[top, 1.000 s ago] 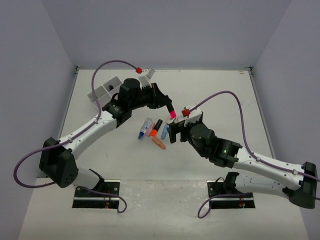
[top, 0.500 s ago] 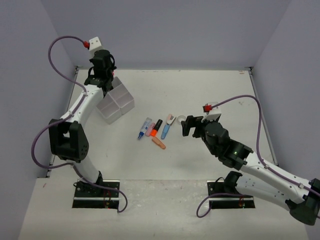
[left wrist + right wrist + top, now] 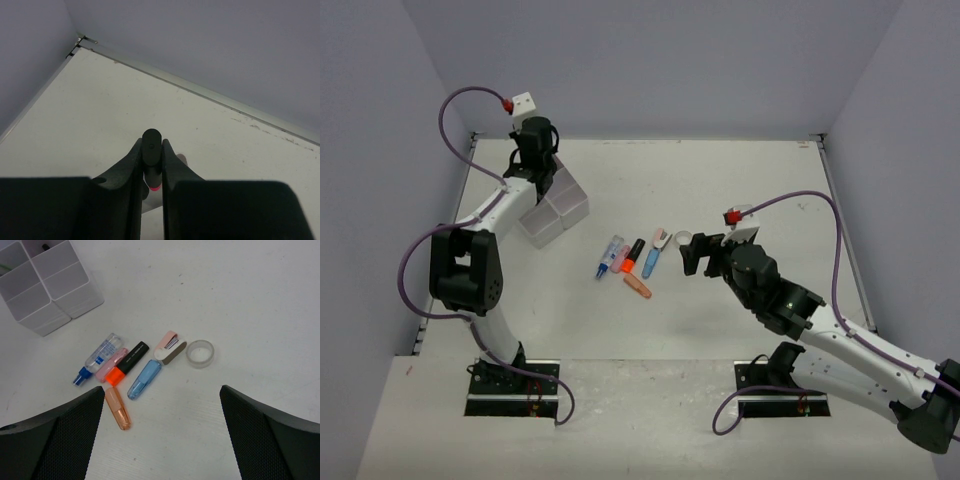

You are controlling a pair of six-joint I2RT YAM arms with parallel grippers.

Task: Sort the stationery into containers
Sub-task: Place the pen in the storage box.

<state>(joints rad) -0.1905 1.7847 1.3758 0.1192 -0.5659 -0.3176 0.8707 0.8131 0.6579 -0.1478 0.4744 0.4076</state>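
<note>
Left gripper [image 3: 151,150]: nearly closed, pinching a pink highlighter with a black body [image 3: 151,139] upright between its fingers, raised over the far-left part of the desk [image 3: 100,110].
Right gripper [image 3: 691,254]: spread wide and holding nothing; it hovers near the middle of the desk, just beside the loose items.
Container: a white translucent plastic tray with four compartments [image 3: 55,295] stands near the desk's far-left corner. Something dark shows in one far compartment; the rest of its contents cannot be made out.
Done: probably early to midway. One highlighter is lifted and looks close to going into the tray.
Left to sort: seven items clustered mid-desk.
- small clear bottle with a blue cap [image 3: 97,359]
- pale pink highlighter [image 3: 111,366]
- orange highlighter with a black body [image 3: 129,361]
- blue highlighter [image 3: 144,379]
- peach highlighter [image 3: 118,409]
- small pink-and-white item [image 3: 170,346]
- clear tape roll [image 3: 200,353]

Writing: the bottle has a blue label, its print too small to read; no brand is legible anywhere.
</note>
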